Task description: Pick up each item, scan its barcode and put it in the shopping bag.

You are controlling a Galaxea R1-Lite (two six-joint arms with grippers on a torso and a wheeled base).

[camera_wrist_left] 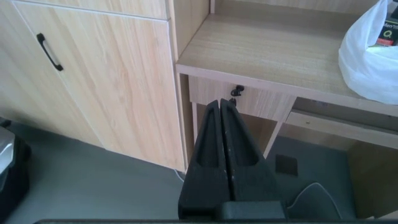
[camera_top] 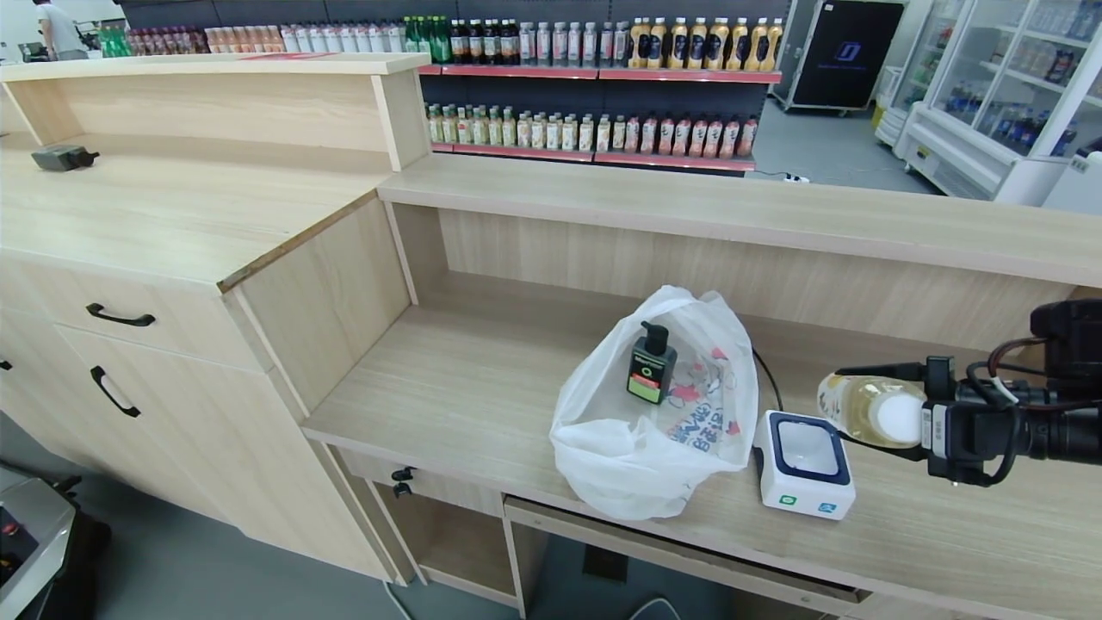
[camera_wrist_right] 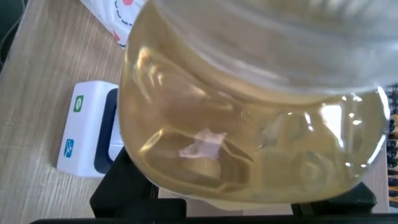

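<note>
My right claw (camera_top: 938, 420) sits at the right edge of the head view, pinching a clear bottle (camera_top: 861, 406) of pale yellow liquid near one end. The bottle lies roughly level, and the rest of it sticks out toward the middle of the frame. It hangs in the air just right of and slightly above the white scanner (camera_top: 805, 465), and touches neither the scanner nor the worktop (camera_top: 448, 379).

I judge the bottle well filled, so fairly heavy for its size. Its smooth walls look slippery and probably give a little under pressure. Because I'm holding it near one end, the weight could twist it in my grip, so a firm, steady squeeze on the stiffer part of the body seems wise, without crushing it.

Left of the scanner, at lower centre, the white shopping bag (camera_top: 620, 448) stands open with a dark pump bottle (camera_top: 652, 366) already inside.

My left claw (camera_wrist_left: 221, 112) is pressed together and empty, low beside the cabinet front.
</note>
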